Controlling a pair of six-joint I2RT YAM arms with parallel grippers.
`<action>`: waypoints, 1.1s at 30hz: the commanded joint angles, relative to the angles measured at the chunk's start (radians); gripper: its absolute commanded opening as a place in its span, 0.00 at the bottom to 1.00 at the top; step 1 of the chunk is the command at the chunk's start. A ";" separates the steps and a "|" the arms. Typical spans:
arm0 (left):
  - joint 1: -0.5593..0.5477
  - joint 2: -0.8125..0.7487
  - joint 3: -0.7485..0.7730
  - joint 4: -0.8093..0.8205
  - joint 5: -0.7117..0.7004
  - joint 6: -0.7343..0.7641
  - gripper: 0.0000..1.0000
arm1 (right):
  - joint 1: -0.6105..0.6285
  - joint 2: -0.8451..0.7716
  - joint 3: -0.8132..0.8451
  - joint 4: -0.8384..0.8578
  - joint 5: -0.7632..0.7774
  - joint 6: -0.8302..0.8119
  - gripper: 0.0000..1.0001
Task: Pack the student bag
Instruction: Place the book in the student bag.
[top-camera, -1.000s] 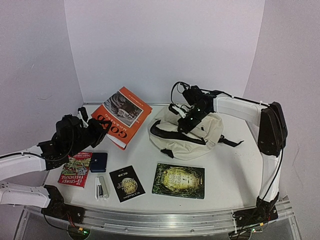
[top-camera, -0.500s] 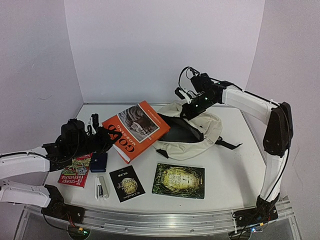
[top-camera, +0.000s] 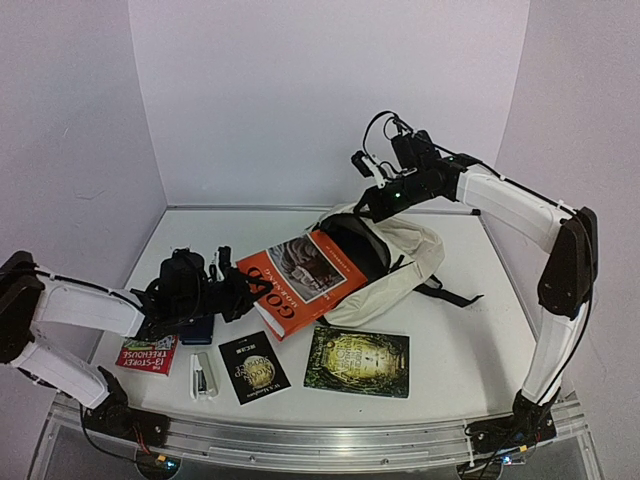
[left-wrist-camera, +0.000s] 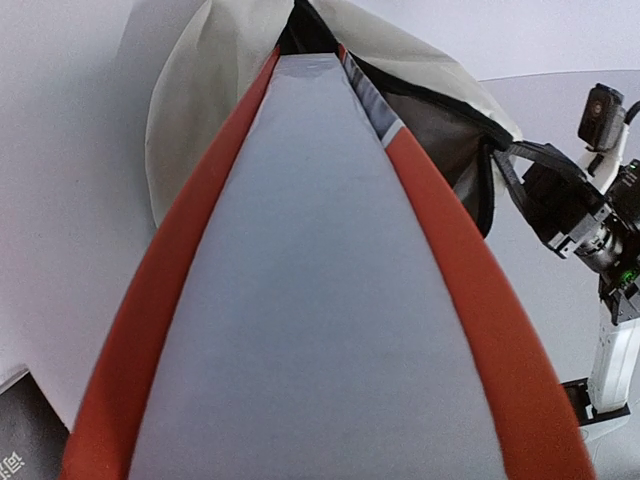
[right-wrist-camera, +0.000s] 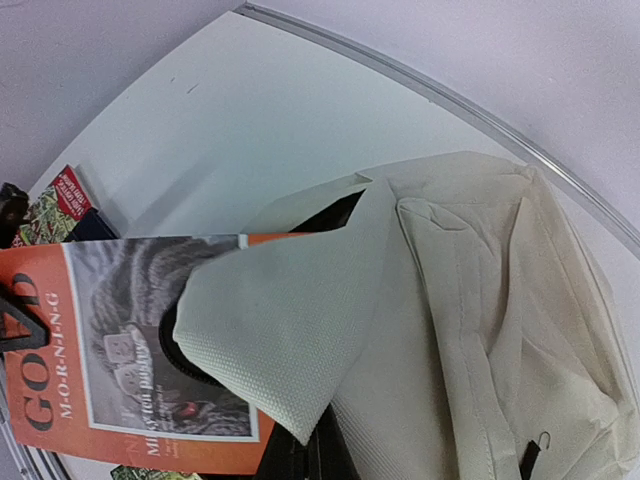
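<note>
At your far left, the red book (top-camera: 150, 353) lies flat near the front edge of the table (top-camera: 470, 330). The blue case (top-camera: 198, 326) is just beside it, partly under the left arm. In front of the case sits a small white item (top-camera: 204, 376), too small to identify, and next to that is the black booklet (top-camera: 253, 366).

Your left gripper (top-camera: 240, 292) is clamped on the near end of the orange book (top-camera: 305, 268) and holds it tilted off the table, cover up. The book's far end pokes into the mouth of the bag (top-camera: 410, 255). From the left wrist you see the book running straight ahead, its tip inside the dark opening.

The green book (top-camera: 358, 361) lies flat in front of the bag, apart from it. The bag rests on its side at the table's middle right, mouth facing left.

Your right gripper (top-camera: 362, 207) is closed on the bag's upper rim and holds that edge raised above the opening. In the right wrist view, cream fabric drapes over the orange cover, and the fingers show at the bottom centre, pinching the fabric.
</note>
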 joint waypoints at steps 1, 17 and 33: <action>-0.009 0.113 0.032 0.292 0.044 -0.087 0.01 | 0.001 -0.060 0.021 0.096 -0.118 0.017 0.00; -0.012 0.512 0.220 0.584 -0.054 -0.235 0.02 | 0.001 -0.077 -0.012 0.102 -0.208 0.032 0.00; -0.027 0.876 0.711 0.538 -0.003 -0.311 0.04 | 0.002 -0.039 -0.013 0.113 -0.369 0.014 0.00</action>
